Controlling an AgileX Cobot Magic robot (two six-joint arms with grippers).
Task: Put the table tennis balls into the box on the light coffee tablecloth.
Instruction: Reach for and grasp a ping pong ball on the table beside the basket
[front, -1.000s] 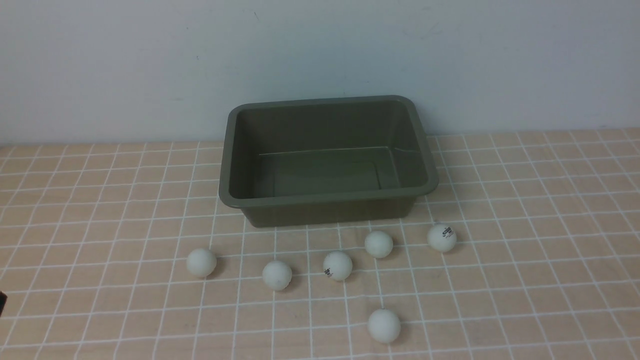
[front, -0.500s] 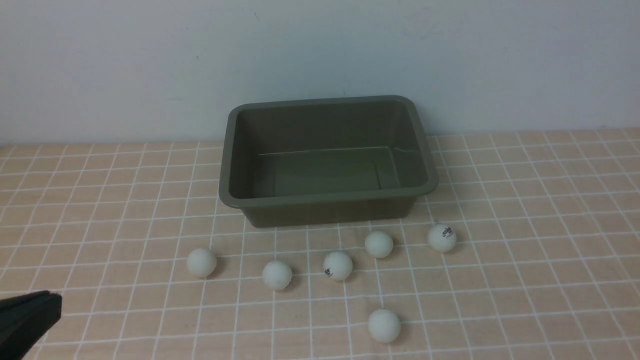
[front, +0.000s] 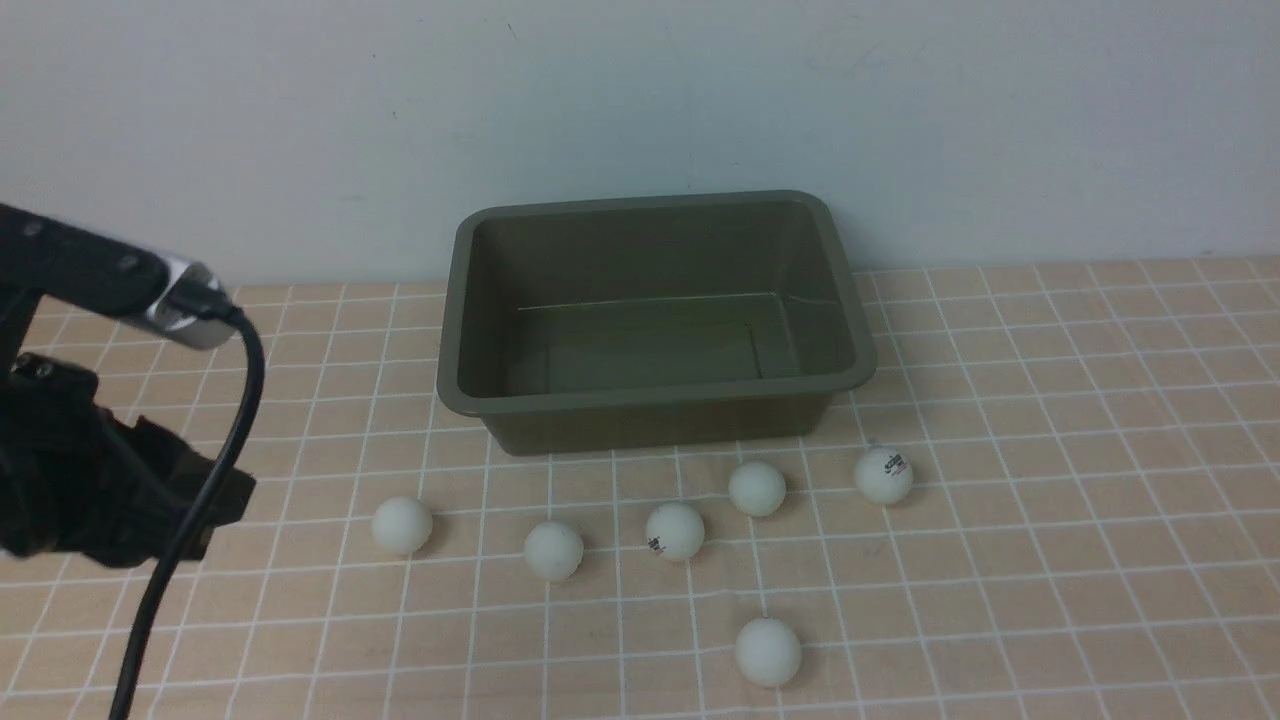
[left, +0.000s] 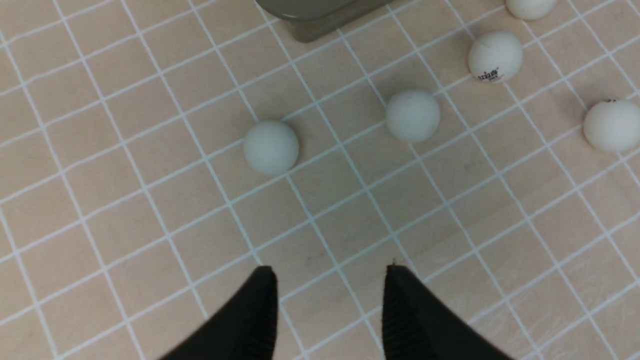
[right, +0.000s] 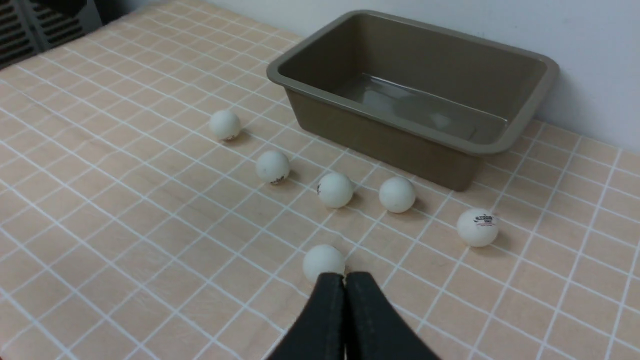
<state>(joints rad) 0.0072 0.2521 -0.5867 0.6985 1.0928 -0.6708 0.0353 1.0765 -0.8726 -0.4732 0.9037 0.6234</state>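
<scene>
While its two black fingers (left: 250, 320) were held well apart with nothing between them, the left pincer (left: 330, 274) was poised over bare cloth and no ball was touched. The nearest ball (front: 402, 525) was placed at three o'clock of it, near but clear. The right pincer (right: 344, 278) was seen pressed shut and empty.

All six small matte white plastic table tennis balls (front: 675, 531) were found lying on the light coffee tablecloth (front: 1050, 520), a peach-tan cloth gridded with thin white lines. Five were strung in a loose row at six o'clock of the rectangular olive-green plastic box (front: 650, 402); the sixth ball (front: 768, 651) was set farther out toward six o'clock. The box was seen to be empty, so no part of the task was judged done.

Trouble was judged likeliest at the grasp. A light, smooth sphere could be squirted from between hard fingers closed off-centre, or sent rolling by a descending fingertip, since little resistance would be offered by the flat cloth. If released too high, a ball might be bounced back out off the smooth sloping walls and flared rim.
</scene>
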